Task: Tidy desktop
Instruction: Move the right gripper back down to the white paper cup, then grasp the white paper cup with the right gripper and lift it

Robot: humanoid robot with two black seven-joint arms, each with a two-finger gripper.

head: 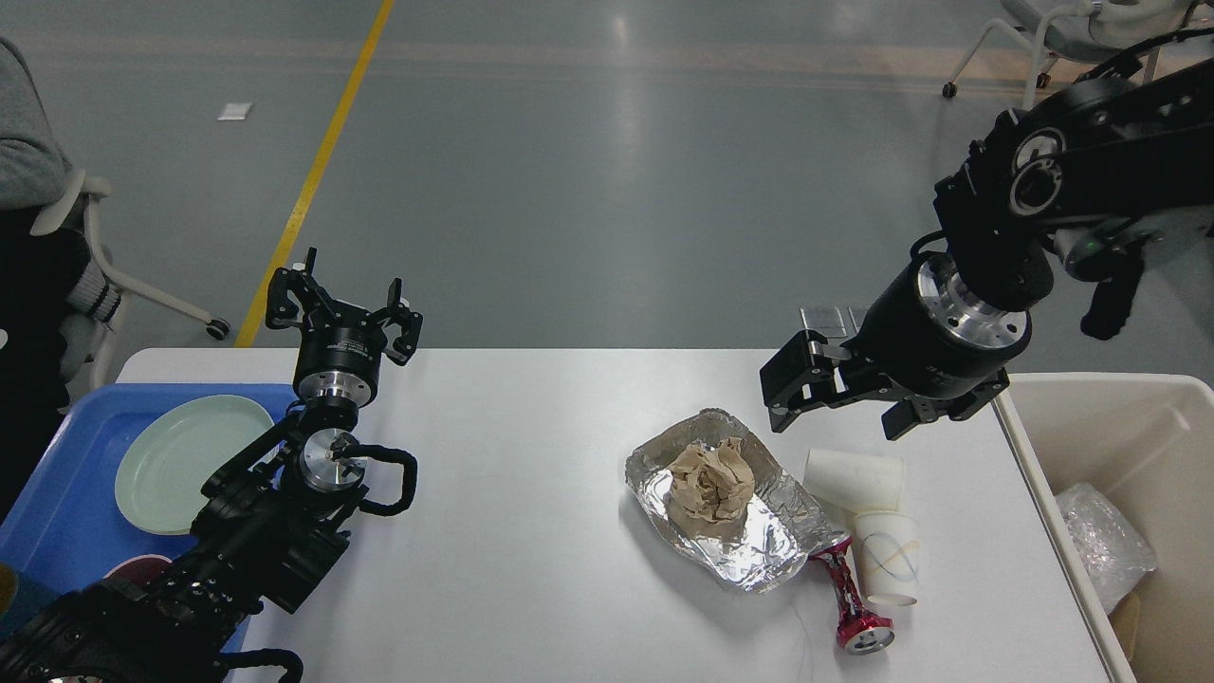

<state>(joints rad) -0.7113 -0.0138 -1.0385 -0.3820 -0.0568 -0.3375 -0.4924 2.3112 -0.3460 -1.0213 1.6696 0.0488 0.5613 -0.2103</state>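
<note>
The white desktop holds a crumpled foil tray with a ball of brown paper in it. Beside it lie two white paper cups, one with a swirl print, and a crushed red can. My right gripper hangs open and empty high above the cups and the foil tray's far corner. My left gripper points up and away over the desktop's far left edge, open and empty.
A blue tray at the left holds a pale green plate. A cream bin at the right edge holds clear plastic wrap. A seated person is at the far left. A chair stands at the back right.
</note>
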